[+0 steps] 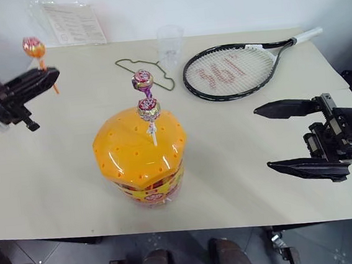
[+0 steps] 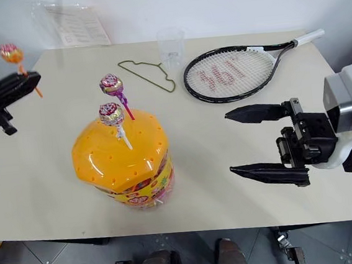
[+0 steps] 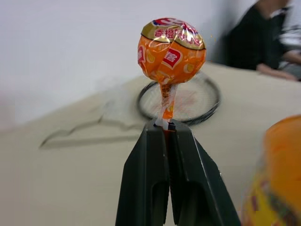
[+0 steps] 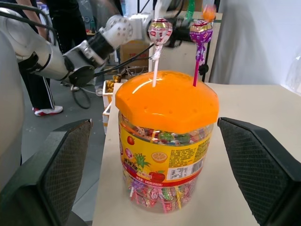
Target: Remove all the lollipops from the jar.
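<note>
Holding: orange-wrapped lollipop (image 3: 171,49), light, thin-sticked, pinched at stick by left gripper (image 1: 49,74); right gripper (image 1: 275,138) wide, empty.

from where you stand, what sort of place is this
Likely an indoor lab or office test space, not a home: a plain table against a bare wall, odd props like a racket and hanger, and a person seated nearby.

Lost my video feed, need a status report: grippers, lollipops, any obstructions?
Left gripper shut on orange lollipop, clear of jar. Right gripper open, empty. Two lollipops standing in lid. Nothing blocking.
</note>
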{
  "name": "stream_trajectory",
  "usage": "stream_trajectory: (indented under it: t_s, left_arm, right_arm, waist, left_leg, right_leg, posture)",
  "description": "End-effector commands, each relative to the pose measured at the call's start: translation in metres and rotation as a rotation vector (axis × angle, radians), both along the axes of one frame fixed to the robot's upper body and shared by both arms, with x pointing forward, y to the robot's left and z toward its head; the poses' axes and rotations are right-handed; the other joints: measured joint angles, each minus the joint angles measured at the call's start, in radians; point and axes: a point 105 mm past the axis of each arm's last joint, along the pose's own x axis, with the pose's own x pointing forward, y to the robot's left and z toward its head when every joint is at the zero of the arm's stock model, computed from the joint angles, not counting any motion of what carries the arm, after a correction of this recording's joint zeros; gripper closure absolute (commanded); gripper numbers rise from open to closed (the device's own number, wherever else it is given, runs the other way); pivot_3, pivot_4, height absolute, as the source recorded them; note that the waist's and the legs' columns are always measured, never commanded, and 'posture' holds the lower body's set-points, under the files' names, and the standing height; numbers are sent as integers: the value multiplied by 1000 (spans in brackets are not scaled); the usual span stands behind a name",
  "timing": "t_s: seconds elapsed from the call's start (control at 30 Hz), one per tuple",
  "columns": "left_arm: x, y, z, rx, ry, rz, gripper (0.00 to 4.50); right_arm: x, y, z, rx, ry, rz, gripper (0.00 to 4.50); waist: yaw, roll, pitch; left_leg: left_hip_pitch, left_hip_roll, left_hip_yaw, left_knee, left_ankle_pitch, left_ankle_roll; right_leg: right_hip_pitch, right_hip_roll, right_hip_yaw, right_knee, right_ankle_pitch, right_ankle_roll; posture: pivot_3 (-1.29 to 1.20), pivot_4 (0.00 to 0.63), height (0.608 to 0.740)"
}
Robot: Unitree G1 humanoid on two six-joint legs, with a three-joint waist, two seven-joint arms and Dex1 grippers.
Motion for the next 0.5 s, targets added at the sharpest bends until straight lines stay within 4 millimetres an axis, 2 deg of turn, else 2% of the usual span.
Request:
stream_trajectory:
  t_s: [0.03, 0.07, 0.17, 0.23, 0.5]
  left_arm:
    - [5, 25, -57, -25, 147, 150, 4452]
    - [4, 26, -65, -20, 165, 157, 4452]
    - [0, 37, -108, 30, 332, 255, 4452]
    - [-4, 41, -125, 76, 419, 288, 4452]
    - [-9, 44, -147, 155, 604, 335, 4452]
  right_arm:
    - [5, -5, -2, 29, 4, -37, 0]
    - [5, -5, -3, 28, 7, -39, 0]
    - [5, -6, -4, 26, 10, -54, 0]
    - [5, -6, -4, 23, 14, -62, 0]
    - [4, -4, -4, 20, 11, -65, 0]
  waist:
    - [-1, 0, 0]
    - [-1, 0, 0]
    - [0, -7, 3]
    - [1, -7, 3]
    - [1, -7, 3]
  left_leg:
    - [0, -1, 0, 0, 0, 0]
    - [-1, 0, 0, 0, 0, 0]
    - [-2, 2, 0, 0, 0, 0]
    - [-2, 2, -1, 1, 0, -1]
    - [-2, 2, -2, -1, -1, -2]
  right_leg:
    - [0, -1, 0, 0, 0, 0]
    - [0, -1, 0, -1, 0, 0]
    - [-2, -2, 0, 0, 0, 0]
    - [-2, -2, 0, -1, 0, 0]
    - [-1, -5, 7, -2, 0, 0]
  posture:
    - [0, 150, 740]
    - [0, 150, 740]
    - [0, 150, 740]
    - [0, 150, 740]
    - [0, 150, 740]
